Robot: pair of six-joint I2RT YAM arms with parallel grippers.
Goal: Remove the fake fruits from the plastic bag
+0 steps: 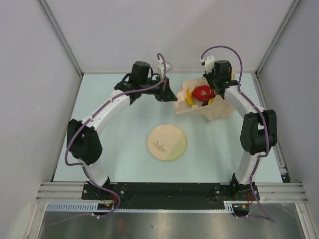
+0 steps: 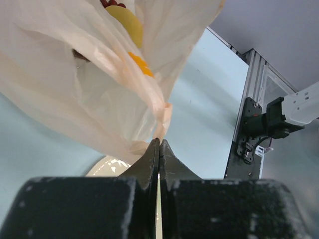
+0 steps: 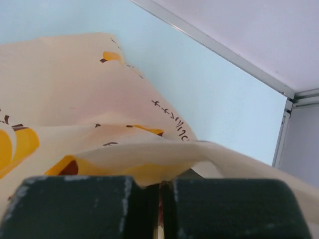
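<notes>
The pale peach plastic bag (image 1: 217,107) lies at the back right of the table, its mouth spread open. Inside it show a glossy red fruit (image 1: 203,92) and a yellow fruit (image 1: 190,99). My left gripper (image 1: 168,95) is shut on the bag's left edge. In the left wrist view its tips (image 2: 159,142) pinch the film of the bag (image 2: 75,89), and a yellow fruit (image 2: 127,20) shows through it. My right gripper (image 1: 212,85) sits at the bag's far rim, shut on the film. In the right wrist view the bag (image 3: 99,109) drapes over the closed jaws (image 3: 162,181).
A round cream plate (image 1: 174,137) with a leaf sprig drawing lies at the middle of the pale blue table, nearer the arms than the bag. Its rim (image 2: 107,167) shows under the left gripper. Grey walls and metal frame rails close in the table.
</notes>
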